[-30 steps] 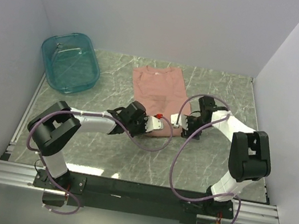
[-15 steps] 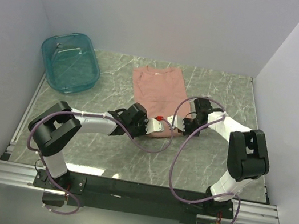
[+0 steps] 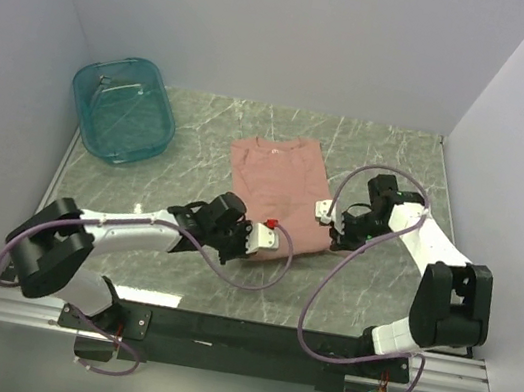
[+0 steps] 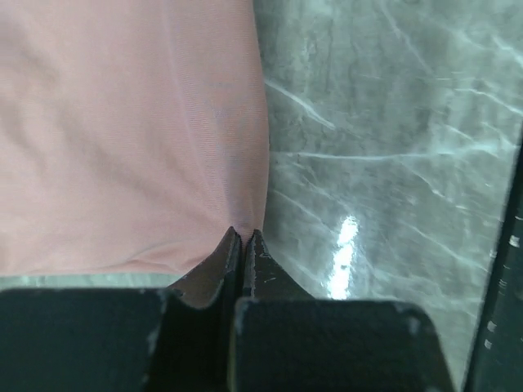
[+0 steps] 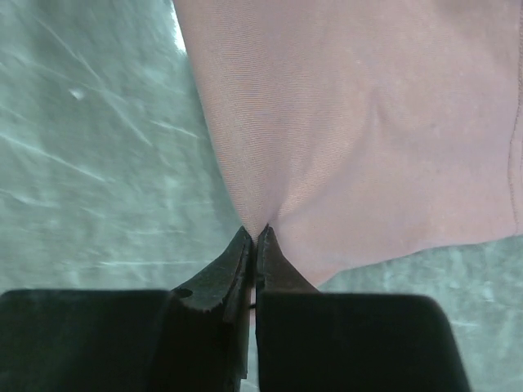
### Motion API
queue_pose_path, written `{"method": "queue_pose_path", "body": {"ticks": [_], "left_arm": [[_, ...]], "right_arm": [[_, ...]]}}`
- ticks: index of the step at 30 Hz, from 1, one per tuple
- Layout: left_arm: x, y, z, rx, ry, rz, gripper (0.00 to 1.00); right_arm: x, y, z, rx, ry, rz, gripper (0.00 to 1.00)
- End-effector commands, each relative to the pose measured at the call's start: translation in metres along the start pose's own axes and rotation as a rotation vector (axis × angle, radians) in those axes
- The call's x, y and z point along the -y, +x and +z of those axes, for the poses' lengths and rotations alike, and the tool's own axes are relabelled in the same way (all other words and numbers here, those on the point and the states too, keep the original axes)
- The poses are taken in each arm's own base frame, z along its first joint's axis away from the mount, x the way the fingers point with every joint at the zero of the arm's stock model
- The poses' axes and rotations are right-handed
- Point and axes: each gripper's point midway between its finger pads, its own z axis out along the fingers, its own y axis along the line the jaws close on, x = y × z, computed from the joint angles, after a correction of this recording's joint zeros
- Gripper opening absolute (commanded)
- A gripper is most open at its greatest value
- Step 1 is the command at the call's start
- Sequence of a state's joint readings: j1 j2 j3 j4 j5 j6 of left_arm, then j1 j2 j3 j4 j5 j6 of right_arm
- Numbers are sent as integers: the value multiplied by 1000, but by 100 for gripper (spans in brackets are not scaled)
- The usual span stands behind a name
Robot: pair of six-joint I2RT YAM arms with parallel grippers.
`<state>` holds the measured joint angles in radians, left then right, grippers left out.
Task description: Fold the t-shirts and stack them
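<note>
T-shirt (image 3: 280, 179), dusty pink, lay flat near the middle of the marbled bench (image 3: 199, 149). The left end effector (image 4: 245, 238) was pinched tight on its near edge; the right end effector (image 5: 255, 235) was clamped on its right edge.

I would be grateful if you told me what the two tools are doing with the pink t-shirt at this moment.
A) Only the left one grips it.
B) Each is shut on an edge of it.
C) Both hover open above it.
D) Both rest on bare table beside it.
B: in the wrist views the left tool and the right tool each show jaws closed, with the pink t-shirt puckered at the tips.
</note>
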<state>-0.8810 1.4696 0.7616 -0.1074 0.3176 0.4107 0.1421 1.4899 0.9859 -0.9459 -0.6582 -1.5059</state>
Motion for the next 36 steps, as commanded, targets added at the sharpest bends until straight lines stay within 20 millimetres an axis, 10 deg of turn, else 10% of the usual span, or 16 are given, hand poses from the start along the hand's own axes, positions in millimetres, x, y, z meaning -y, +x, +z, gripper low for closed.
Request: {"method": "queue_pose_path", "body": {"ticks": [1,11,20,26,36], "left_arm": [[-2,-13,-16,66,-2,-25,1],[-190,-54,-54,205,-378,-65,1],[-299,-70,-58,276,-621,-150,0],[-345,-53,-67,266,-804,-243,0],[-349,-26,-54,200,-817,-292,1]], "right_arm": [[1,-23,-12,79,4,102,0],[160,-63,-40,124,256,286,0],[276,-77,-38,196,486,441,0],[327,-79,-34,250,623,476,0],[352,-90,-7,240,668,475,0]]}}
